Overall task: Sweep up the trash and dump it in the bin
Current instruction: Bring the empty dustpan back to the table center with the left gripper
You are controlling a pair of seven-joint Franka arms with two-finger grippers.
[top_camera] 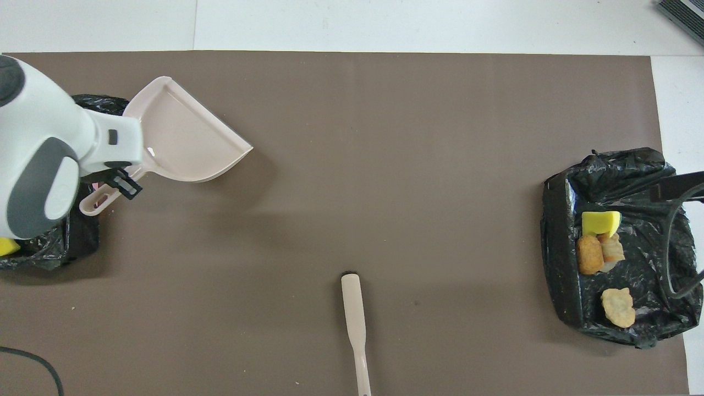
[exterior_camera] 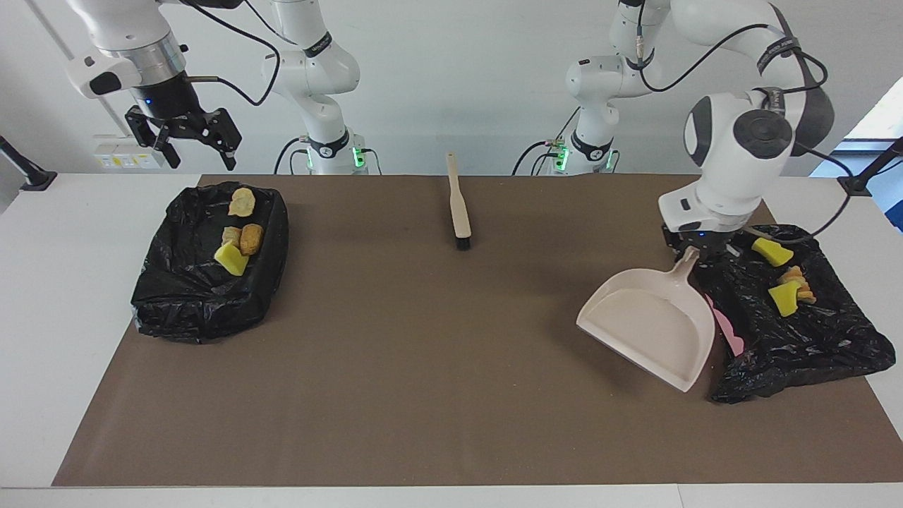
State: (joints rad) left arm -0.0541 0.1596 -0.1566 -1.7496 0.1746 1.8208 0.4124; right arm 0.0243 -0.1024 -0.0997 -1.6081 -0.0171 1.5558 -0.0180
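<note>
brown mat [exterior_camera: 423, 339]; yellow, tan, orange-brown trash [exterior_camera: 240, 236] in black-lined bins [exterior_camera: 190, 296].

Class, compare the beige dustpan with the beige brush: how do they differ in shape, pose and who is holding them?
The dustpan is a wide, shallow scoop; the brush is a slim stick with a dark bristle end. The dustpan is held by its handle in the left hand, beside the bin at the left arm's end; the brush lies flat and unheld on the mat, mid-table near the robots. Both are pale beige.
</note>
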